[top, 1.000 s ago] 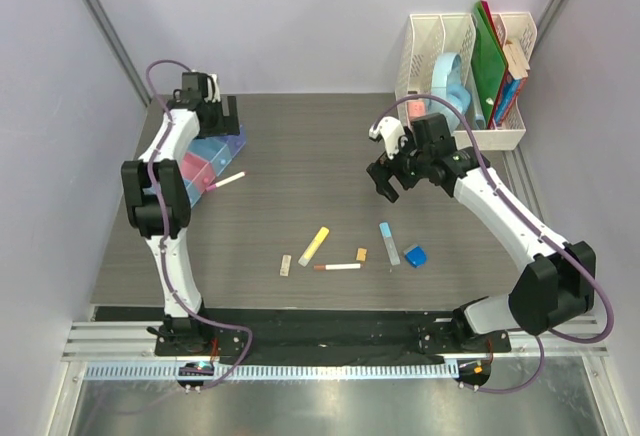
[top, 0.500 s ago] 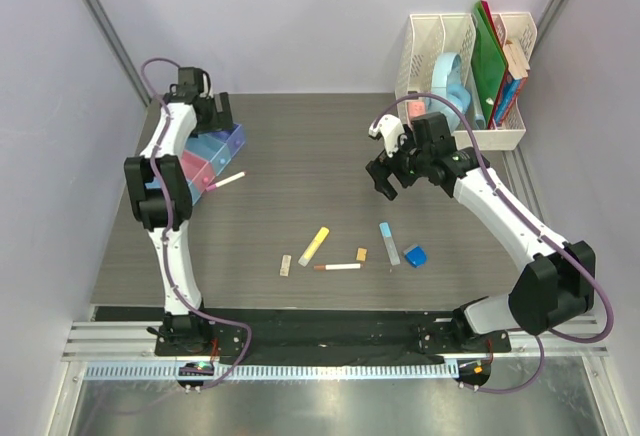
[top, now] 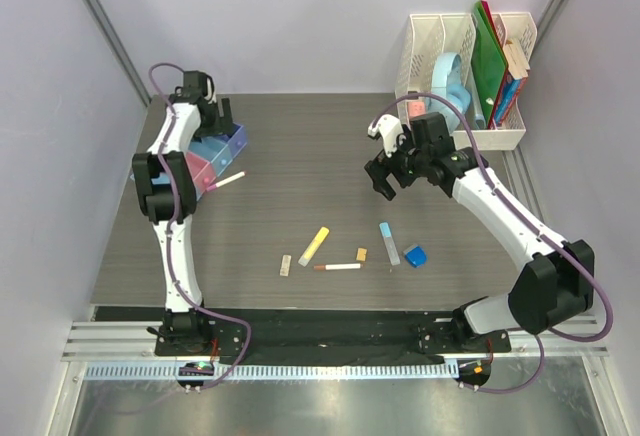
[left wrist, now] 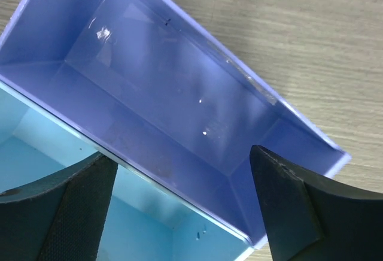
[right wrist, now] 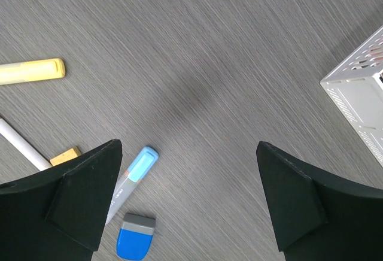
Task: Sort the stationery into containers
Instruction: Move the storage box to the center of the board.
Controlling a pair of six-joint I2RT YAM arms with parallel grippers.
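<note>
Nearest the arm bases, six loose pieces of stationery lie on the table (top: 300, 156), all well to the right of the row of bins (top: 212, 161) and nearer than it: the small beige block (top: 284, 265), the thin white pen (top: 337, 267), the yellow marker (top: 314, 246), the tiny orange block (top: 361, 254), the pale blue stick (top: 389, 243) and the blue wedge (top: 415, 255). None of them has moved over the last second. Farther back, the right gripper (top: 388, 181) hangs well to the right of the row, its jaws spread wide and empty. It has only drifted a little, and its wrist view looks down on bare table beside the marker, stick and wedge. At the row itself a pink-tipped pen (top: 228, 180) lies on the table against the pink bin (top: 200, 171) exactly as before. The real change is at the row's far end. The left arm has drawn its elbow in and carried the left gripper (top: 213, 116) over the purple bin (left wrist: 179, 93), fingers apart and holding nothing. The wrist view shows that bin bare inside, with the neighbouring light blue bin (left wrist: 36, 153) just beside it. Farthest off, right of the row, stands the white file rack (top: 440, 46). So sorting has barely begun, and the left arm seems to be closing its gripper on the purple bin.
</note>
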